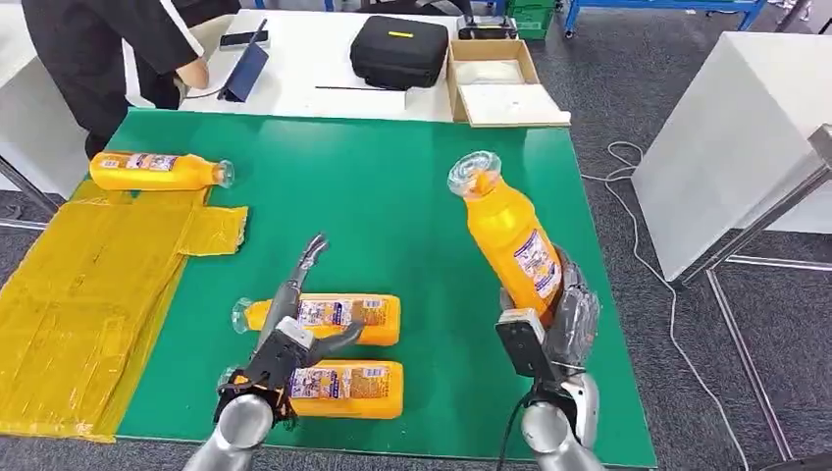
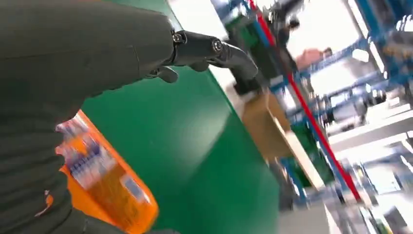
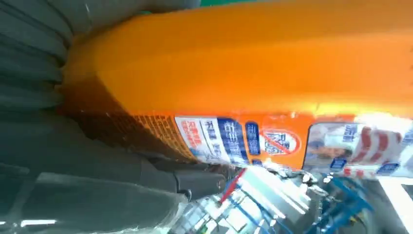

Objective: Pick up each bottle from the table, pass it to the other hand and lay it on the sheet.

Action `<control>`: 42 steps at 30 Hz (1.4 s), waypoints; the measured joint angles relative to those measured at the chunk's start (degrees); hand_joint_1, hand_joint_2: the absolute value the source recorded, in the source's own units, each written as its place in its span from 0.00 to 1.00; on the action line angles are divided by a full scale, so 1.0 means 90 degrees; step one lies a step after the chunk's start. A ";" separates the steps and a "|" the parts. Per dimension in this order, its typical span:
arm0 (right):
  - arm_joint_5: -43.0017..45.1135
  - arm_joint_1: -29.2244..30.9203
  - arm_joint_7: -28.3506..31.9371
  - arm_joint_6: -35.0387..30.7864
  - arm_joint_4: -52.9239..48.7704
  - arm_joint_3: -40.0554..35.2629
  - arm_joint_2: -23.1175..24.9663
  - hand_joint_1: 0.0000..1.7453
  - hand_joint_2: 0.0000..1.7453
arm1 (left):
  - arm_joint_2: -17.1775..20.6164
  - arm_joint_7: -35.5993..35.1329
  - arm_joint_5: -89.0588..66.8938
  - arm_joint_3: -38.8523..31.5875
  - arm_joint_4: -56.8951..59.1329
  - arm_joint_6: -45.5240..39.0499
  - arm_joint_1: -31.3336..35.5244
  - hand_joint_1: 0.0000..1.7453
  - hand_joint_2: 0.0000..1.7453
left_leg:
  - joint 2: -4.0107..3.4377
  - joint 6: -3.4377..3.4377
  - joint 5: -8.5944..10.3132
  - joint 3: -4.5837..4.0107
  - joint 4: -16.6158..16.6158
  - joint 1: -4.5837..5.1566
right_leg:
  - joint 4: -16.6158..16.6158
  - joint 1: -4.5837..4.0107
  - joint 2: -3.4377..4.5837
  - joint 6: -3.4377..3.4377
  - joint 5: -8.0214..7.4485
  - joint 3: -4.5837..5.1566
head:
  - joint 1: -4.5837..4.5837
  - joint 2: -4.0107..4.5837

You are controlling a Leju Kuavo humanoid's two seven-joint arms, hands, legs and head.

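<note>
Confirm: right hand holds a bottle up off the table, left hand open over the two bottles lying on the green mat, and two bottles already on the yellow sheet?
Not quite: the head view shows one bottle on the sheet, at the yellow sheet's far edge, not two. The rest stands: right hand holds the raised bottle, left hand open over the two lying bottles.

The right robot hand is raised on its silver arm at the lower right of the head view, its grey fingers wrapped around the lower body of an orange plastic bottle, held tilted with the cap uppermost. The left robot hand reaches forward from the lower left, holding nothing, dark fingers extended and spread.
</note>
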State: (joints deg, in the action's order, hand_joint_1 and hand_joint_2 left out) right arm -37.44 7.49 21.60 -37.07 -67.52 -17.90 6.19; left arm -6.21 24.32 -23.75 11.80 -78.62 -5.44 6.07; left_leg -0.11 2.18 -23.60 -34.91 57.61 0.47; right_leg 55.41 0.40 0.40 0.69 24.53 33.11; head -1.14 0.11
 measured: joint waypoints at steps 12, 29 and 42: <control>0.0569 0.0440 0.1542 -0.0046 0.0376 -0.0169 0.0670 1.00 1.00 | 0.0068 -0.0924 0.2150 0.0058 0.0080 0.1730 0.1194 0.00 1.00 | 0.0006 -0.0012 0.0013 -0.0003 0.0000 -0.0003 | 0.0004 -0.0001 -0.0007 -0.0001 -0.0002 -0.0001 | 0.0005 0.0000; 0.1522 0.1016 0.2032 -0.0046 0.1117 -0.1112 0.0838 1.00 1.00 | 0.0068 -0.0827 0.2717 0.0337 0.0231 0.1876 0.1632 0.00 1.00 | 0.0007 -0.0013 0.0015 -0.0019 0.0000 -0.0008 | 0.0004 -0.0001 -0.0006 0.0000 -0.0001 0.0010 | 0.0007 0.0000; 0.1542 0.1186 0.2032 -0.0046 0.1425 -0.1224 0.0993 1.00 1.00 | 0.0068 -0.0699 0.2991 0.0386 -0.0038 0.2083 0.1348 0.00 1.00 | 0.0007 -0.0013 0.0015 -0.0027 0.0000 -0.0008 | 0.0005 -0.0001 -0.0005 0.0000 -0.0001 0.0010 | 0.0005 0.0000</control>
State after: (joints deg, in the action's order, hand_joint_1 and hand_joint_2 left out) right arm -23.56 18.16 39.89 -37.48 -54.69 -28.92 15.12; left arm -5.60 18.03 3.17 15.28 -78.97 13.31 18.20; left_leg -0.05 2.06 -23.47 -35.15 57.62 0.40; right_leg 55.45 0.40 0.35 0.69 24.52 33.20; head -1.09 0.11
